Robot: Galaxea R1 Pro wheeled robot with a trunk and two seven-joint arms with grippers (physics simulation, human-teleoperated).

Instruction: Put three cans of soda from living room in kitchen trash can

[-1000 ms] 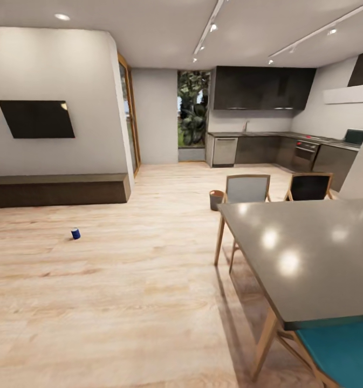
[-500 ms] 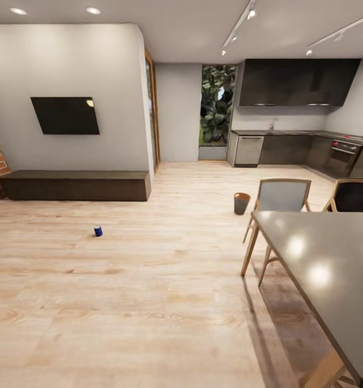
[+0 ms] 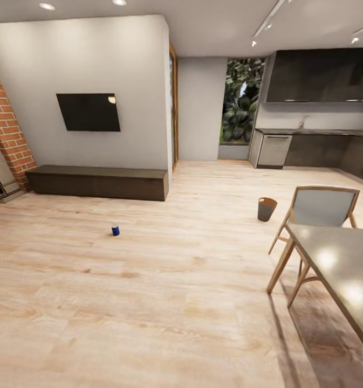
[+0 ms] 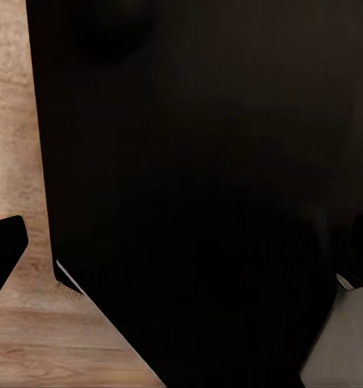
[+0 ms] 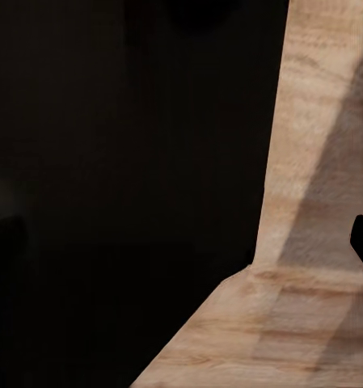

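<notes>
- Pale wood plank floor (image 3: 165, 302) across the open room, seen from the head view.
- Small round dark grey tapered bin (image 3: 266, 208) standing upright on the floor, just beside the grey-seated wooden chair (image 3: 320, 210), on the side toward the dark grey kitchen cabinets (image 3: 321, 148) at the back right.
- Small blue cylindrical can (image 3: 115, 230) upright on the floor, well apart from the bin, in front of the long dark low bench (image 3: 99, 182).
- Black flat screen (image 3: 89, 112) mounted on the grey wall above the bench; red-brick fireplace column (image 3: 6, 126) at the far left.
- Grey-topped table (image 3: 340, 267) with pale wooden legs at the right edge, chair tucked at its far end.
- Orange soda cans: none identifiable.
- Wrist views: dark robot body close up against strips of wood floor; black shapes at the edges too partial to identify.
- Left end effector: impossible to tell whether open or closed; right end effector: likewise impossible to tell.
</notes>
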